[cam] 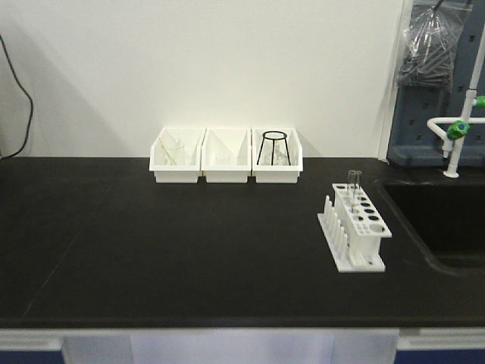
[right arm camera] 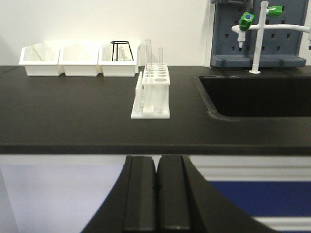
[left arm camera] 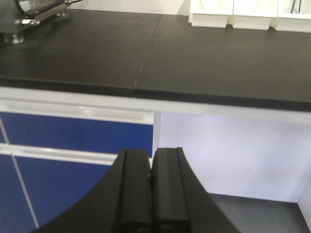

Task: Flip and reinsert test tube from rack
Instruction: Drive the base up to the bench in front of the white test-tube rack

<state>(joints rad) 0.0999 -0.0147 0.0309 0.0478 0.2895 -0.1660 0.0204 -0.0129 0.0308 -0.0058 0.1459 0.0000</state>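
The white rack (cam: 356, 227) stands on the black bench at the right, near the sink. Two clear test tubes (cam: 353, 184) stand upright in its far holes. The rack (right arm camera: 151, 92) and the tubes (right arm camera: 148, 51) also show in the right wrist view, beyond the bench's front edge. My right gripper (right arm camera: 156, 160) is shut and empty, in front of the bench edge. My left gripper (left arm camera: 151, 153) is shut and empty, low in front of the bench at the left. Neither arm shows in the front view.
Three white bins (cam: 226, 155) stand in a row at the back; one holds a black wire stand (cam: 273, 148). A black sink (cam: 447, 220) lies right of the rack, with a green-handled tap (cam: 458, 129) behind it. A metal object (left arm camera: 34, 12) stands at the far left.
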